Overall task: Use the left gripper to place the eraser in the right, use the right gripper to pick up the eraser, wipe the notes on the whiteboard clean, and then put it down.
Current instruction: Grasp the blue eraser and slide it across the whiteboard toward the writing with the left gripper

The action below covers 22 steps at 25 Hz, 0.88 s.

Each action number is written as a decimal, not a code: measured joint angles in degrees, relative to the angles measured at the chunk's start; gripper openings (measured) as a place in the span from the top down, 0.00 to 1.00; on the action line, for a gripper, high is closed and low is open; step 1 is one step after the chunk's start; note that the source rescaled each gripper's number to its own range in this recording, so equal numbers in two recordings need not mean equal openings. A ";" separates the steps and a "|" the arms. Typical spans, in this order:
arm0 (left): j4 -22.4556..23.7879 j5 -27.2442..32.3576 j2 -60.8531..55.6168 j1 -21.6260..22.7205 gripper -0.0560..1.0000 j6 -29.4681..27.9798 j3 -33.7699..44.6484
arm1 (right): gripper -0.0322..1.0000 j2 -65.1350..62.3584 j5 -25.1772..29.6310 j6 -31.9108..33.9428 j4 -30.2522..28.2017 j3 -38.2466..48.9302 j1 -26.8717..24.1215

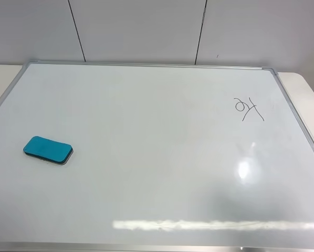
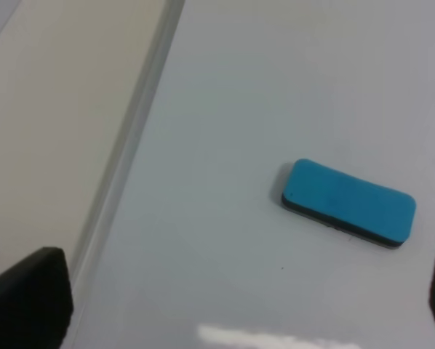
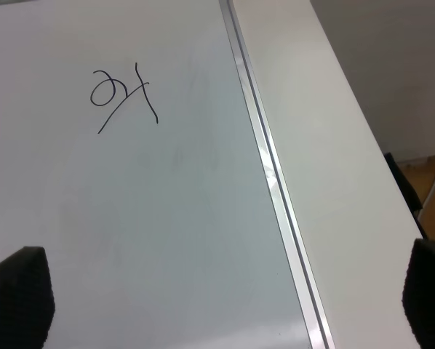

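Observation:
The teal-blue eraser point(image 1: 48, 150) lies flat on the left part of the whiteboard point(image 1: 146, 136). It also shows in the left wrist view point(image 2: 348, 202), lying ahead of my left gripper point(image 2: 239, 305), which is open and empty with only its two black fingertips point(image 2: 32, 294) in view. The black notes point(image 1: 248, 108) sit at the board's far right. They show in the right wrist view point(image 3: 123, 98) too, ahead of my right gripper point(image 3: 225, 302), which is open and empty above the board's right frame point(image 3: 276, 196). Neither arm shows in the exterior high view.
The whiteboard lies on a cream table point(image 1: 304, 92) that shows past its left point(image 2: 50, 131) and right point(image 3: 334, 160) edges. A grey panelled wall point(image 1: 141, 29) stands behind. A floor with a cable point(image 3: 432, 171) shows beyond the table's right edge.

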 joint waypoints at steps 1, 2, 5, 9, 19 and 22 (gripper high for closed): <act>0.00 0.00 0.00 0.00 0.00 0.00 0.00 | 0.08 0.00 0.00 0.00 0.00 0.00 0.00; 0.00 0.00 0.00 0.00 0.00 0.05 0.00 | 0.08 0.00 0.00 0.00 0.00 0.00 0.00; 0.00 0.00 0.00 0.00 0.00 0.05 0.00 | 0.08 0.00 0.00 0.00 0.00 0.00 0.00; 0.00 0.00 0.00 0.00 0.00 -0.01 0.00 | 0.08 0.00 0.00 0.00 0.00 0.00 0.00; 0.00 0.00 0.00 0.00 0.00 -0.01 0.00 | 0.08 0.00 0.00 0.00 0.00 0.00 0.00; 0.00 0.00 0.00 0.00 0.00 -0.01 0.00 | 0.08 0.00 0.00 0.00 0.00 0.00 0.00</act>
